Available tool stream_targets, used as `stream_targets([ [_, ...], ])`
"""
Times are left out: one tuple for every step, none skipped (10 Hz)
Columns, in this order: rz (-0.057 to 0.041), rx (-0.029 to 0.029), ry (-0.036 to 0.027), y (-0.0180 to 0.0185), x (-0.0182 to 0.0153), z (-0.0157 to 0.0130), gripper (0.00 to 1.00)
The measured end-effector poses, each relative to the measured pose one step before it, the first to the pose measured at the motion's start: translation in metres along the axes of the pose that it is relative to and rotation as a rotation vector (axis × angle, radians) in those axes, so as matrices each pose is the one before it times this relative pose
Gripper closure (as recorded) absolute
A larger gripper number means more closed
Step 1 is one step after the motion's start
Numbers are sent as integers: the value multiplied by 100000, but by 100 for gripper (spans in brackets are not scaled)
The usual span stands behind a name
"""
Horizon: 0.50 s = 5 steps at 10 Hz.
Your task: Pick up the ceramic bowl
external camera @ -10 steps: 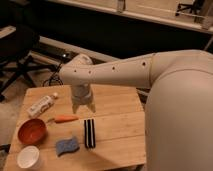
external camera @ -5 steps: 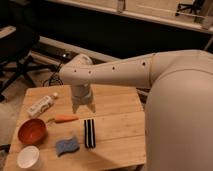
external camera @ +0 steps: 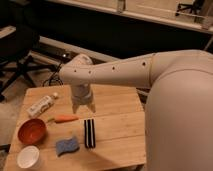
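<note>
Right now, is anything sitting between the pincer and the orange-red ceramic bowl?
Yes. A small orange carrot lies flat on the wooden table between the open pincer, near the table's middle, and the round orange-red ceramic bowl at its left edge. Coming down from above would probably clear it.

Hand downward, fingers apart, arm outstretched

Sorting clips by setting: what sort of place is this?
Likely an office or lab: an office chair stands at left, cables trail on the floor, and a small wooden table holds the ceramic bowl. The pincer hangs open over the table, near the carrot.
</note>
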<state>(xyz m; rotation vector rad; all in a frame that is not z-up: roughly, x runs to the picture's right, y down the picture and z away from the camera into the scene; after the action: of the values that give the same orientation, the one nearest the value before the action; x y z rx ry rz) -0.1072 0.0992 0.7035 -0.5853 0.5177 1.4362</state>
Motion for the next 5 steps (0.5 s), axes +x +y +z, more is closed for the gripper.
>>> stream_targets([
  [3,0,-6,0,-2,-2,35],
  [1,-4,2,0,1,0,35],
  [-5,1,0,1,1,0,35],
  [5,1,2,-3,-2,0,35],
  [-161,-515,132,49,1,-57,35],
])
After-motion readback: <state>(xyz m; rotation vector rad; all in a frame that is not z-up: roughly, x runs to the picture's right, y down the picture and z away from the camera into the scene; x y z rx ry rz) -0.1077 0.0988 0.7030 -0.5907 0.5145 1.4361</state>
